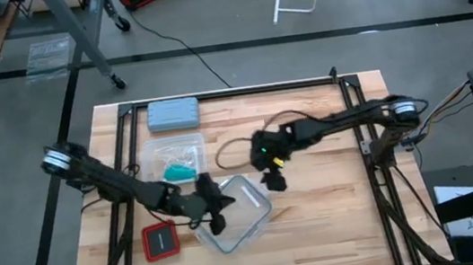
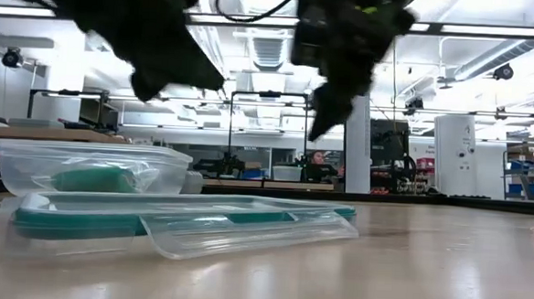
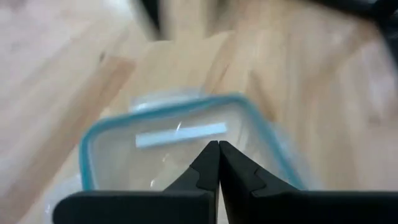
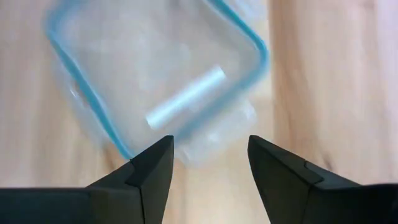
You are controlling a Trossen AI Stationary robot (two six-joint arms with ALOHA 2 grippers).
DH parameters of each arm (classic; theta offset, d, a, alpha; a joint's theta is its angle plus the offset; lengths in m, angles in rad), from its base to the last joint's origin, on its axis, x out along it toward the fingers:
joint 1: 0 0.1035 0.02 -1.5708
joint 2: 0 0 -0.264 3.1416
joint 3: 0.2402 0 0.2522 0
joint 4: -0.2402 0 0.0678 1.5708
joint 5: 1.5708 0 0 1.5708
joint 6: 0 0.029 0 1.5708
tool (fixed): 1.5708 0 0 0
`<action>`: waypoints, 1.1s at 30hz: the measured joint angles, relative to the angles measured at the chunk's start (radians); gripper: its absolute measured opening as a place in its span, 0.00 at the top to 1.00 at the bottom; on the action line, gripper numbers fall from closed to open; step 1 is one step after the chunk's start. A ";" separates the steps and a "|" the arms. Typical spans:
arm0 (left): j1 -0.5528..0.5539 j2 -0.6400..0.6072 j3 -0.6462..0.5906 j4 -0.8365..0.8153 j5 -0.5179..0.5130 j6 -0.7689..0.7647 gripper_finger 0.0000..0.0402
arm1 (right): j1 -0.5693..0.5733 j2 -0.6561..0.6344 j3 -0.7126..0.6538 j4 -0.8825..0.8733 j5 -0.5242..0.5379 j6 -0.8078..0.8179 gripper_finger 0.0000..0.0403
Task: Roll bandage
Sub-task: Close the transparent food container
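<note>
The bandage [image 1: 180, 169] is a teal-green roll lying inside a clear open container [image 1: 159, 153] at the table's left middle; the low view shows the bandage [image 2: 96, 179] through the container's wall [image 2: 28, 169]. A clear lid with a teal rim [image 1: 239, 212] lies flat on the table nearer the front. My left gripper [image 3: 219, 146] is shut and hangs over the lid's left part [image 3: 112, 134], holding nothing. My right gripper [image 4: 210, 146] is open and hovers over the lid's far right edge [image 4: 249, 43]. In the low view both grippers stand well above the lid [image 2: 181, 220].
A grey-blue hard case [image 1: 173, 114] lies at the far left of the table. A red flat object [image 1: 160, 240] sits near the front left, beside the lid. A dark cable [image 1: 238, 146] loops over the table's middle. Bare wood lies to the right [image 1: 338, 220].
</note>
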State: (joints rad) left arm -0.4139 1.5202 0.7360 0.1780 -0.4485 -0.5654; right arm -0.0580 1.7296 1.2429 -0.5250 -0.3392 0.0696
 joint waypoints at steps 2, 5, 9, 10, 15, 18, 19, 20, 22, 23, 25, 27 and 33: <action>-0.009 -0.069 0.000 -0.072 0.027 -0.007 1.00 | 0.023 -0.050 -0.043 -0.037 0.117 -0.016 0.50; -0.048 -0.130 -0.003 -0.208 0.084 -0.040 1.00 | 0.054 -0.123 -0.146 -0.015 0.154 -0.032 0.51; -0.112 -0.145 -0.001 -0.323 0.098 -0.027 1.00 | 0.125 -0.179 -0.331 0.159 0.198 -0.013 0.51; -0.121 -0.139 -0.002 -0.360 0.087 -0.022 1.00 | 0.149 -0.186 -0.372 0.226 0.237 0.003 0.51; -0.114 -0.083 -0.002 -0.470 -0.054 -0.086 1.00 | 0.287 -0.187 -0.480 0.416 0.546 0.048 0.51; -0.100 -0.036 -0.001 -0.503 -0.097 -0.121 1.00 | 0.380 -0.162 -0.481 0.467 0.773 -0.024 0.51; -0.093 -0.018 0.000 -0.497 -0.103 -0.124 1.00 | 0.415 -0.154 -0.481 0.490 0.847 -0.063 0.51; -0.087 0.003 0.003 -0.493 -0.110 -0.130 1.00 | 0.446 -0.143 -0.481 0.528 0.924 -0.101 0.52; -0.077 0.038 0.003 -0.494 -0.111 -0.153 1.00 | 0.497 -0.112 -0.475 0.636 1.064 -0.173 0.52; -0.071 0.054 0.003 -0.494 -0.111 -0.166 1.00 | 0.518 -0.096 -0.475 0.680 1.118 -0.206 0.53; -0.067 0.085 0.004 -0.479 -0.111 -0.204 1.00 | 0.544 -0.064 -0.476 0.760 1.178 -0.274 0.54; -0.067 0.105 0.003 -0.477 -0.112 -0.231 1.00 | 0.554 -0.044 -0.473 0.793 1.129 -0.286 0.54; -0.067 0.125 0.005 -0.432 -0.110 -0.280 1.00 | 0.550 -0.045 -0.468 0.767 0.737 -0.136 0.54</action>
State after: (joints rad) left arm -0.4805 1.6450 0.7406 -0.2540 -0.5587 -0.8453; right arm 0.4919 1.6849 0.7750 0.2419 0.3975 -0.0661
